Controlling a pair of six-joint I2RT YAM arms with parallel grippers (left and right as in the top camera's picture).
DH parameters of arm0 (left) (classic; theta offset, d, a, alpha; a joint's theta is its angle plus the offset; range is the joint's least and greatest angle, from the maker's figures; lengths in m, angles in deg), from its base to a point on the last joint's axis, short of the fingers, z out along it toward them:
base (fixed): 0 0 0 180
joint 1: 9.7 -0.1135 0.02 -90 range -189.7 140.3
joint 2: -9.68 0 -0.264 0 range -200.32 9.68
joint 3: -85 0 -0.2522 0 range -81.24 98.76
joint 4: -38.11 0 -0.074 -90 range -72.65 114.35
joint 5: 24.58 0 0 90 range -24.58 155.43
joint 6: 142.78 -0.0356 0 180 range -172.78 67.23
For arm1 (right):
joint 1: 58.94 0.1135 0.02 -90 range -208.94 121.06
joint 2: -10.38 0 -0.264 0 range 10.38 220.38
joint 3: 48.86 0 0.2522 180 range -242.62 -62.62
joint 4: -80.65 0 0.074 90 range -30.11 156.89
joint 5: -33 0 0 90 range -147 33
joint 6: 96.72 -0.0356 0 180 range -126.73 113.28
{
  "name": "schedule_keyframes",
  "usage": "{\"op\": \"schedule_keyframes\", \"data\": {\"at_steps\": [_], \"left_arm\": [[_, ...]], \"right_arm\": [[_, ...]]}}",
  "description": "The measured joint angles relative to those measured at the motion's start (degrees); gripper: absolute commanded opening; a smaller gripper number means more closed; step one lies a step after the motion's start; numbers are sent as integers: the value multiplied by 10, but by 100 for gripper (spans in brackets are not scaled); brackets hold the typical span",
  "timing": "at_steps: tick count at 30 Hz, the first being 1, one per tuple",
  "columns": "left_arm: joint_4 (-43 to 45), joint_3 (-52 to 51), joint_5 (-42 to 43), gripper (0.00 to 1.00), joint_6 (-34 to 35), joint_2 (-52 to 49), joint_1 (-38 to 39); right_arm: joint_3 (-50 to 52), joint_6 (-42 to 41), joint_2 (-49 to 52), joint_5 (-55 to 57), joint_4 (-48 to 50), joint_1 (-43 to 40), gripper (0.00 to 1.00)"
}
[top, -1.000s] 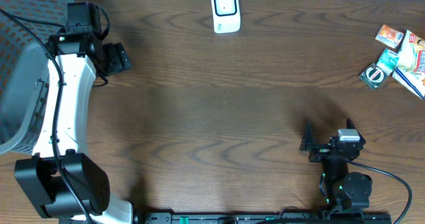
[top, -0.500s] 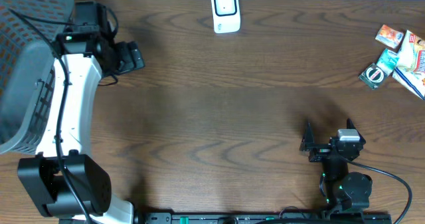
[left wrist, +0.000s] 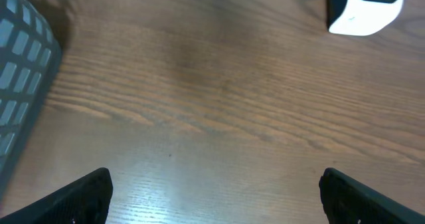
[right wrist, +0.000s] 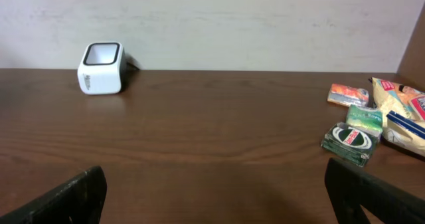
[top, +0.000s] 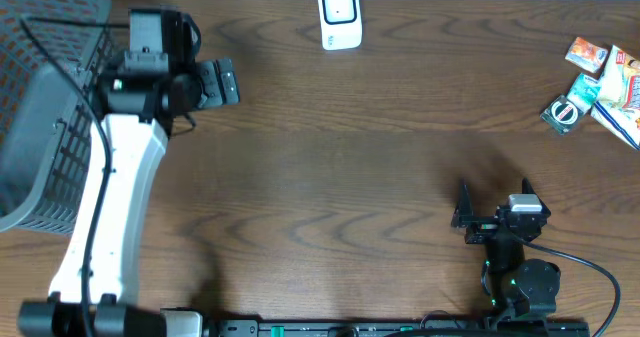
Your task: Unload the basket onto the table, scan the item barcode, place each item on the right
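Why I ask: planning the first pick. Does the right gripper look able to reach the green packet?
Probably yes: the right gripper is open, and only bare table lies between it and the green packet.

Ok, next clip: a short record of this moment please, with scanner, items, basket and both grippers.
scanner: white, far side, centre
packets: clustered at right edge, none held
basket: grey, left edge
left gripper: open, empty, between basket and scanner
right gripper: open, empty, near side
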Motion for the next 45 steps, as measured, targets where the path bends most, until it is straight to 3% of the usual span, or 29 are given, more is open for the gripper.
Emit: {"op": "schedule_keyframes", "data": {"at_steps": [7, 12, 19, 30, 45], "left_arm": [[109, -136, 70, 98, -73, 122, 2], [135, -207, 100, 98, -100, 215, 3], [92, -259, 112, 98, -100, 305, 3], [66, -291, 112, 98, -87, 368, 3], [199, -454, 112, 98, -87, 532, 21]], "right_arm": [[0, 0, 0, 0, 0, 0, 99], [0, 0, 0, 0, 0, 0, 99], [0, 0, 0, 0, 0, 0, 99], [0, 0, 0, 0, 0, 0, 99], [0, 0, 0, -1, 0, 0, 99]]}}
